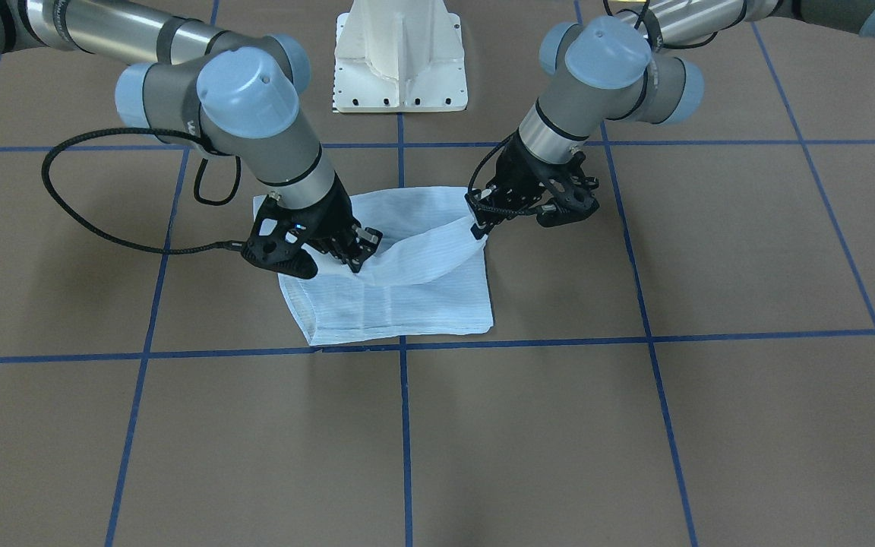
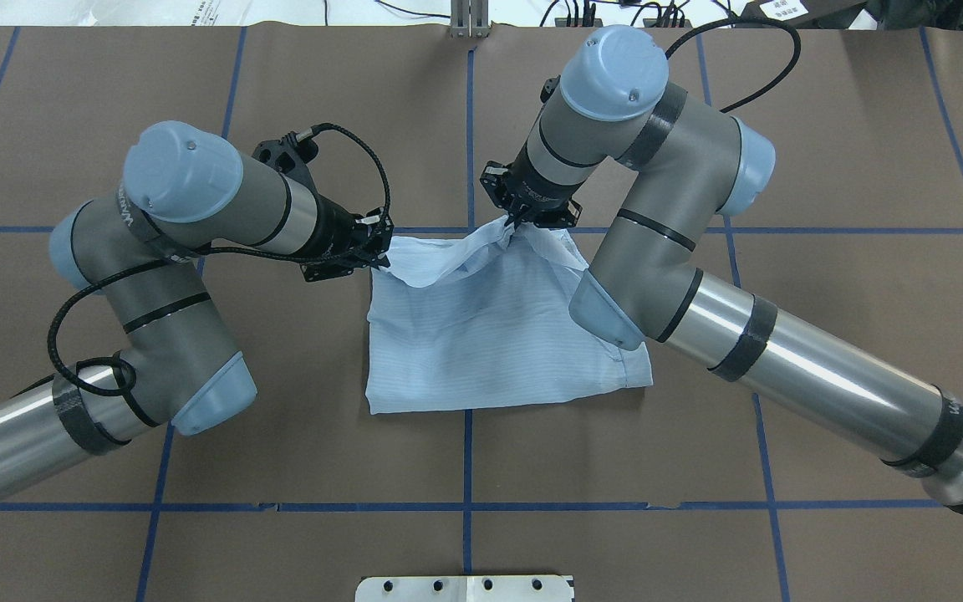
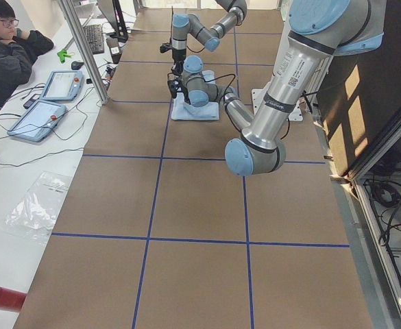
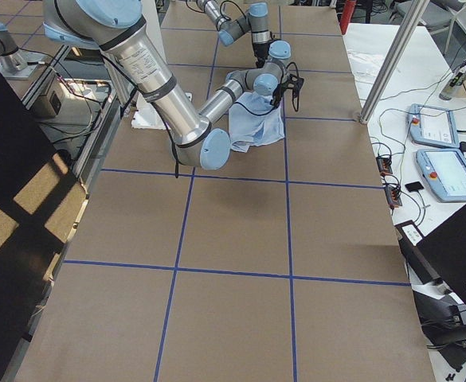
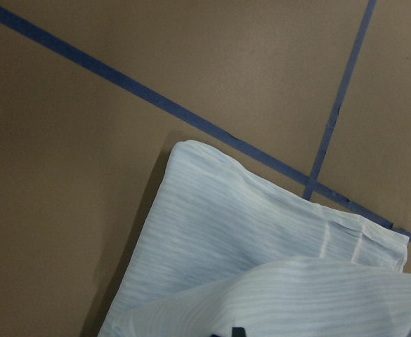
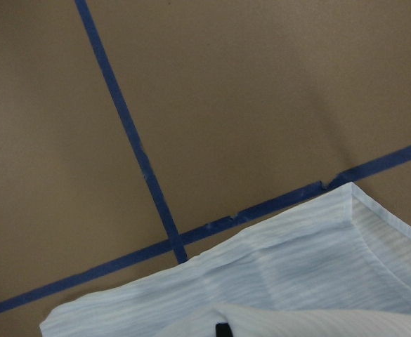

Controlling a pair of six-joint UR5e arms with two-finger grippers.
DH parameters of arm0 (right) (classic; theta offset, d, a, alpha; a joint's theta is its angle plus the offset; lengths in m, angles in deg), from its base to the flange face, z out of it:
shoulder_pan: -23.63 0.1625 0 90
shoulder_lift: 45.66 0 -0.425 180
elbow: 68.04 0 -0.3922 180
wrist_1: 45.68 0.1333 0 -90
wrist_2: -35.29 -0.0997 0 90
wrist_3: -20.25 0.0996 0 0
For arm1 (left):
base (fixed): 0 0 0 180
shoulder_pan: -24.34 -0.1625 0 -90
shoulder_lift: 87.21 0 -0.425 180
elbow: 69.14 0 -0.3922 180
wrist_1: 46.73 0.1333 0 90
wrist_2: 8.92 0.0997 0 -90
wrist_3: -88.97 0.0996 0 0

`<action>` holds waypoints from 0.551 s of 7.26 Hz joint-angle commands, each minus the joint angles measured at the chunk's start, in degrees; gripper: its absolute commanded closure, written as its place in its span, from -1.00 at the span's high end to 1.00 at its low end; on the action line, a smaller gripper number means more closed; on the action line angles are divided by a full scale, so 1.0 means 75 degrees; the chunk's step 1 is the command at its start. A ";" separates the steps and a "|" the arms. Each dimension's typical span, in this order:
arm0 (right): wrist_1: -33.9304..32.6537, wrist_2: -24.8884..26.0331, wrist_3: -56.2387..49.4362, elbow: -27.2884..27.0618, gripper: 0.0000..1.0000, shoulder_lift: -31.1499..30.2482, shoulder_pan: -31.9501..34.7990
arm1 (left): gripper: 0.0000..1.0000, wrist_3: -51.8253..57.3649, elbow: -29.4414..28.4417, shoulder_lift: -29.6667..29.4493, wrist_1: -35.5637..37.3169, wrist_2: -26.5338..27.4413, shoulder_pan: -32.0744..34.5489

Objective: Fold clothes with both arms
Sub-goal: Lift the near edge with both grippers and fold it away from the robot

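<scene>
From my station, the thin, light blue, finely striped shirt [image 2: 490, 351] lay folded into a rough rectangle at the middle of the brown paper-covered bench [image 1: 635, 441], within the grid of dark blue tape lines [image 1: 405, 425]. In the front-facing view its edge nearest that camera ran just beside one cross line without covering it. The black two-finger left pincer [image 2: 379, 257], at the end of the grey and silver left arm [image 2: 155, 276], was clamped on the shirt's far corner on the robot's left side. The black right pincer [image 2: 517, 222], on the grey and silver right arm [image 2: 782, 359], was closed on the fabric farther along the same far edge, toward the robot's right. Between the two, a band of cloth was lifted off the layers below and hung in a shallow curve, while the rest of the shirt lay flat on the bench. In the overhead view the right arm's elbow hid part of the shirt's right side. Each wrist camera looked down past the raised fold at a folded corner of the shirt beside a crossing of tape lines, with only a speck of black fingertip at the bottom edge. The white pedestal base [image 1: 399, 61] stood well apart from the shirt. In the left side view a person in a dark top [image 3: 8, 48] sat at a white side table.
</scene>
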State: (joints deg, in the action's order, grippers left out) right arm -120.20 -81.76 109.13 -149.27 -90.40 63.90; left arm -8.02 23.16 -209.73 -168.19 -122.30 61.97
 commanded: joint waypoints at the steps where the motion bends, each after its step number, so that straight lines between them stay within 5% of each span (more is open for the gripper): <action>1: 0.0208 0.0009 -0.0004 0.0458 -1.00 0.0118 -0.0002 | -1.00 0.0006 -0.0599 -0.0140 -0.0503 0.0011 0.0045; 3: 0.0220 -0.0015 -0.0016 0.0680 -1.00 0.0095 -0.0014 | -1.00 -0.0064 -0.0880 -0.0152 -0.0737 0.0023 0.0068; 4: 0.0220 -0.0015 -0.0016 0.0681 0.27 0.0106 -0.0026 | 0.33 -0.0088 -0.1020 -0.0245 -0.0785 0.0023 0.0161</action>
State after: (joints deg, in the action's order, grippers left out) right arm -118.60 -81.85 109.05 -144.56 -89.63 63.80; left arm -8.36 16.89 -210.98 -173.20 -122.16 62.60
